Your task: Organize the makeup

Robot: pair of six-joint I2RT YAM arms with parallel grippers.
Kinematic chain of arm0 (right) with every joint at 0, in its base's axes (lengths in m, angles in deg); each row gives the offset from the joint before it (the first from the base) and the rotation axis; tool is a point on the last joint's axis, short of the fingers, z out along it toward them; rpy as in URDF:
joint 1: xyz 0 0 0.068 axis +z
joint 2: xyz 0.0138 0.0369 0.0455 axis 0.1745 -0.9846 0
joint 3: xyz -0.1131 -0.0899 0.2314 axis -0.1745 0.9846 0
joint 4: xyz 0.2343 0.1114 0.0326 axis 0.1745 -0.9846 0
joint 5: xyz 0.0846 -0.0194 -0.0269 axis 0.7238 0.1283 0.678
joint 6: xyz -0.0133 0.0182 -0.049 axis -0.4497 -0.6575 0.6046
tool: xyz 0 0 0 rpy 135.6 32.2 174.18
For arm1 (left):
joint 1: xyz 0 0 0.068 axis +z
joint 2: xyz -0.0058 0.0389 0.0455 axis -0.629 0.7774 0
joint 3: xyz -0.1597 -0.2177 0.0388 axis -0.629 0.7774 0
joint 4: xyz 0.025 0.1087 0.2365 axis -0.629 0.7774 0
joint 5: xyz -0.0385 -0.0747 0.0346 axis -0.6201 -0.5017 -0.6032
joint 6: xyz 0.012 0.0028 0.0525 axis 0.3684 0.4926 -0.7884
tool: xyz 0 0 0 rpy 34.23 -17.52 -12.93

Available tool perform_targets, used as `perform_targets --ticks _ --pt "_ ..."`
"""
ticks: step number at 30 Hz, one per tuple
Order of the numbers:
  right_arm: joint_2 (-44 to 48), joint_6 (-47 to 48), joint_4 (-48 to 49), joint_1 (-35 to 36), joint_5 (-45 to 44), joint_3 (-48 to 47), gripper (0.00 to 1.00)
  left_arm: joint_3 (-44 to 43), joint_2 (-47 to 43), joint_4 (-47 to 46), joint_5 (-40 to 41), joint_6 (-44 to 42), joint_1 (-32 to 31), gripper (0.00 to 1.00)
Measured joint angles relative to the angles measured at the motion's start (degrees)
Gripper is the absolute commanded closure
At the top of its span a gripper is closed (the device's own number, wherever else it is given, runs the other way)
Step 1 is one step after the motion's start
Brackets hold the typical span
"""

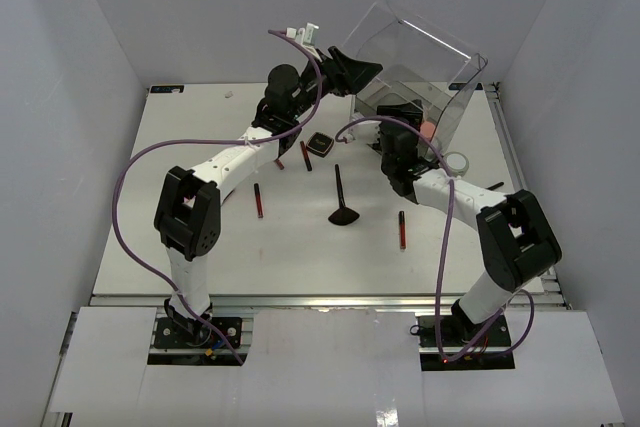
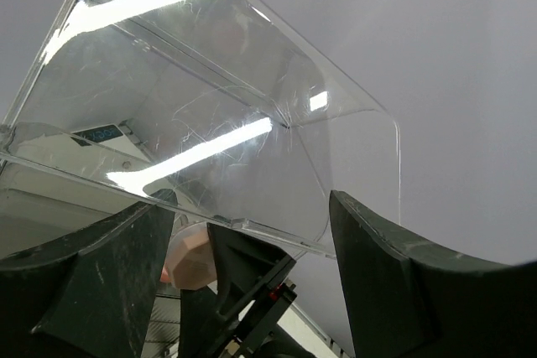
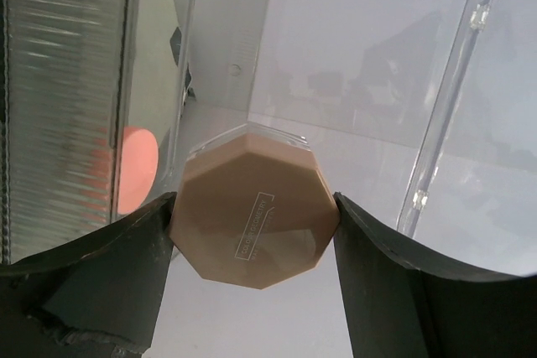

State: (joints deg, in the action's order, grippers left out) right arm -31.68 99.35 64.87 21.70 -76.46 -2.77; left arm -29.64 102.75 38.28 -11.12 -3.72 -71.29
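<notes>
**At the far right of the worktop: puff in the open box, and a shaky prop**

Far right on the worktop (image 1: 200,237), the clear box (image 1: 425,47) stands upright with its hinged lid raised, its open mouth facing the arms. The right pincer (image 3: 252,211) reaches inside it, closed about as far as the tan puff (image 3: 252,245) allows; both fingers press the puff's opposite edges and it hangs above the box floor. The left pincer (image 2: 250,203) is at the box's near-left upper corner. Its jaws stand well apart, and the edge of a clear panel lies across the gap rather than being pinched; I read it as propping the lid open, not gripping it.

The rest of the makeup lies out on the worktop: the square compact (image 1: 320,144) just left of the box, the fan-headed brush (image 1: 343,209) near the middle, and the pencil sticks (image 1: 258,199) scattered left and right, well apart.

The weak point is that prop. A smooth panel resting on open fingers may slide off if the left arm shifts, and the lid would then drop onto the right arm. The puff is flat-sided but nearly round; let go above the box floor, it could slide or roll. The right arm also sits close to the box walls, so a careless withdrawal might catch one and drag the box along.
</notes>
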Motion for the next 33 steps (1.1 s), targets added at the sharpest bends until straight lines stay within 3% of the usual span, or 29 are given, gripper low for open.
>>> perform_targets --ticks 11,19,25,33 --pt "-3.89 1.26 1.14 -1.13 -1.8 -1.58 0.12 -0.62 0.0 0.32 -0.02 0.06 0.0 0.16" --pt "-4.06 1.03 -0.73 -1.54 -1.56 -3.27 0.02 -0.62 0.02 0.46 -0.09 0.07 0.0 0.16" --pt "-3.27 -0.2 -4.37 -1.54 -0.36 -4.01 0.07 -0.62 0.02 0.48 -0.1 0.08 0.0 0.16" --pt "0.16 -3.3 -12.12 -1.46 4.42 -4.34 0.05 -0.72 0.02 0.89 -0.09 0.08 0.0 0.16"
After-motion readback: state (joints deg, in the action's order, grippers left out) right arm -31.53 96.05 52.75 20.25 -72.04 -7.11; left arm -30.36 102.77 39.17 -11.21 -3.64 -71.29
